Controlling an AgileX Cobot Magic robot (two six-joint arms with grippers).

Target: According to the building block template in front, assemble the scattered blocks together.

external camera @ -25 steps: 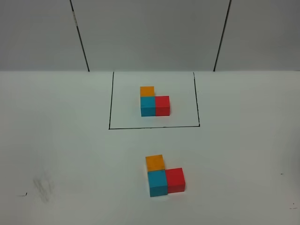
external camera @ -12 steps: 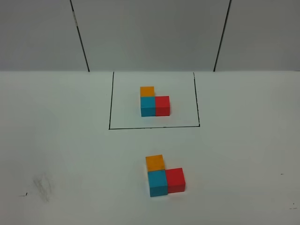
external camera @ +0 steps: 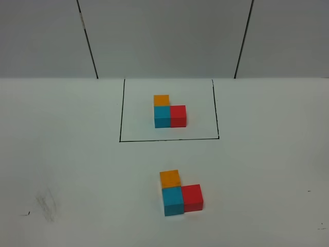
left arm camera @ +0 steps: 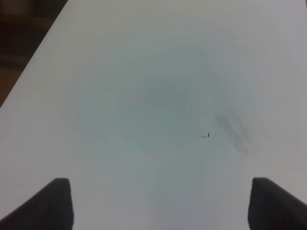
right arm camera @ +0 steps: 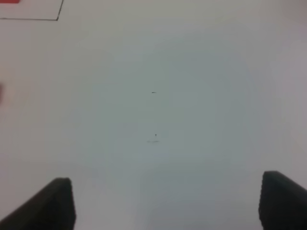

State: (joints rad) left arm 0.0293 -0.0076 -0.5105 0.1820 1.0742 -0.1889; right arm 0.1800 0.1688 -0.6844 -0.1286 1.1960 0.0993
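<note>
Grippers come first, as nearest to the cameras: the left gripper (left arm camera: 158, 203) has its fingers spread wide over bare table (left arm camera: 144, 96), holding nothing, and the right gripper (right arm camera: 163, 203) is spread the same way, also holding nothing. Neither arm shows in the high view.

Further out, near the middle of the table, the blocks sit together: blue (external camera: 173, 201) at the corner, orange (external camera: 169, 178) touching it at 12 o'clock, red (external camera: 192, 197) touching it at 3 o'clock. Beyond them, at 12 o'clock, the template (external camera: 169, 113) stands inside its black line (external camera: 168, 139) and shows the same L.

I judge the assembly is finished and only the left arm is parked, the right still moving. The next move calls only for comparing the two shapes; perhaps a small push if any joint is loose.
</note>
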